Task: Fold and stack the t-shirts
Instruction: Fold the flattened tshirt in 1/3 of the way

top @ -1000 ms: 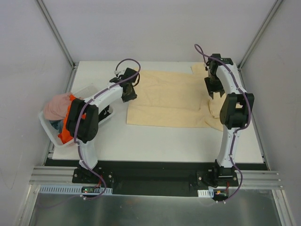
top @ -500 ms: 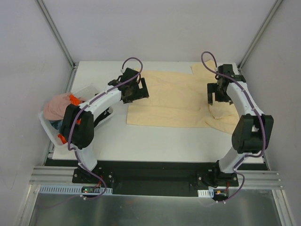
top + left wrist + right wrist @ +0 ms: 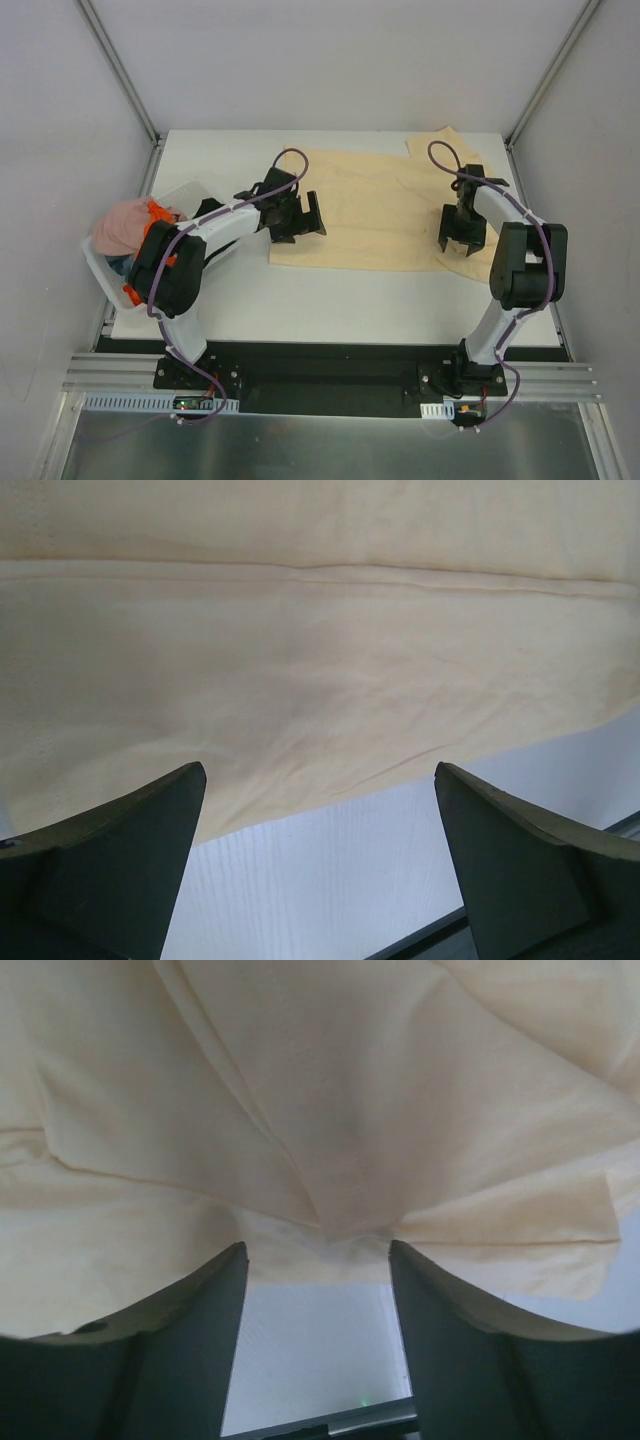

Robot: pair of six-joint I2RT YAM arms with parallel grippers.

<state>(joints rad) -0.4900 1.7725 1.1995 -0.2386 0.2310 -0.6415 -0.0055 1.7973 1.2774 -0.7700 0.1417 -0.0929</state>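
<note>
A pale yellow-beige t-shirt (image 3: 380, 205) lies spread flat across the far half of the white table (image 3: 340, 300). My left gripper (image 3: 305, 225) hovers over the shirt's near left corner with its jaws wide open and nothing between them. In the left wrist view the hem (image 3: 300, 660) runs just ahead of the left gripper (image 3: 318, 772). My right gripper (image 3: 460, 238) is at the shirt's near right corner by the sleeve. In the right wrist view its jaws stand partly apart (image 3: 317, 1248), with rumpled cloth (image 3: 330, 1090) at the fingertips and bare table between them.
A white basket (image 3: 100, 265) sits at the table's left edge, holding a dusty pink shirt (image 3: 118, 225) and a bright orange one (image 3: 160, 213). Grey walls close in both sides. A black rail (image 3: 320, 350) runs along the near edge.
Both arms swung from the shirt's far part toward its near hem. The left jaws opened wide. The right jaws opened, then narrowed partway.
</note>
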